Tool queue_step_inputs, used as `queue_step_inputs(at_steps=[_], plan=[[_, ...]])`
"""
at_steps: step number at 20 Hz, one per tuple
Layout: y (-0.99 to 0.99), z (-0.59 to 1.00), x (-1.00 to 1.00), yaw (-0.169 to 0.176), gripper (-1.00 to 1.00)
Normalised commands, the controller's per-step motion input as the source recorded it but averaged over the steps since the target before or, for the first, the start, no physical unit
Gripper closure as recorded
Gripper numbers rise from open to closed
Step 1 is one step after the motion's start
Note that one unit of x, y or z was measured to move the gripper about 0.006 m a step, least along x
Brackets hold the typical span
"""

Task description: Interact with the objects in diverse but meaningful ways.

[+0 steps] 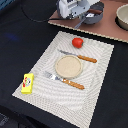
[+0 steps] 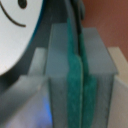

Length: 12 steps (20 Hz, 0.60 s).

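Nearest, at the near left corner of a pale woven placemat (image 1: pixel 95 70), lies the yellow rectangular box (image 1: pixel 28 83), flat, with a red and white mark on its top face. The placemat sits askew on a dark tablecloth (image 1: pixel 20 40).

Further in, near the mat's middle, a wooden-handled fork (image 1: pixel 63 80) lies on the near side of a round tan plate (image 1: pixel 68 66), tines toward the exterior view's left. The plate is bare. On its far side lies a wooden-handled knife (image 1: pixel 79 56), its handle toward the exterior view's right. Both utensils sit just beside the plate's rim.

Beyond the knife, near the mat's far edge, sits the red tomato (image 1: pixel 77 42), apart from the cutlery and upright on the mat.

Farther still, past the mat, a brownish board (image 1: pixel 107 25) runs along the far side of the table. At its right end, cut by the frame's edge, stands a pale round bowl (image 1: pixel 123 17). On the board's left part rests the grey long-handled saucepan (image 1: pixel 93 14), its handle pointing toward the near left. The gripper (image 1: pixel 75 9), white-bodied, hangs right over the pan's left side.

From the wrist view, the two grey fingers (image 2: pixel 60 75) stand pressed together, their green pads meeting face to face with nothing visible between them. A white curved surface with dark marks fills one corner there, too blurred to identify.
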Motion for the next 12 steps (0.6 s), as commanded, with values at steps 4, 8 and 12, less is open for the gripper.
queue_step_inputs(at_steps=[4,8,12], plan=[[0.7,0.12,0.54,-0.005,1.0],[0.52,0.14,0.58,-0.022,1.0],[0.18,0.7,0.81,-0.04,-1.0]])
